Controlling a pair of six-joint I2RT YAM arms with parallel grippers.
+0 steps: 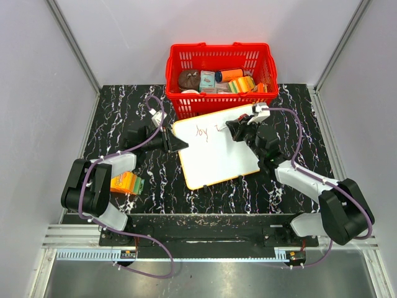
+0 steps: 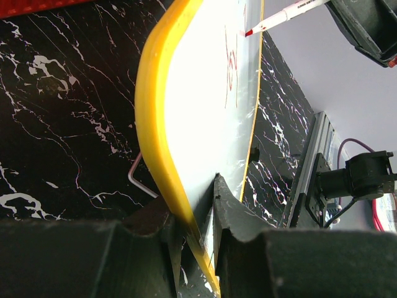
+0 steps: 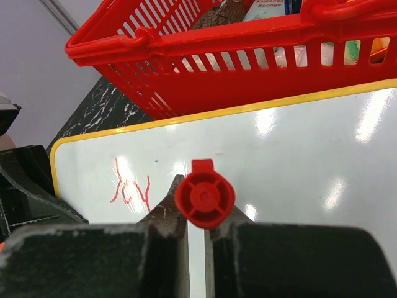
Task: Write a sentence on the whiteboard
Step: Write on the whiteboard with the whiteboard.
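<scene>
Fingers of our left gripper (image 1: 180, 145) pinch the whiteboard (image 1: 217, 158) in the middle of the desk (image 1: 111, 112), the left wrist shows its yellow rim (image 2: 152, 124) clamped, and our right gripper (image 3: 200, 211) squeezes the red marker (image 3: 205, 197), whose stroke would wobble if the board slips.

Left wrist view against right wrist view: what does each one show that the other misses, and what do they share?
Only the left wrist view shows the marker's red tip by the board face. Only the right wrist view shows the right claw gripping the marker's round red back end, and the red basket's slatted wall. Both show the left claw on the whiteboard's yellow rim, the board's white face and the red writing on it.
</scene>
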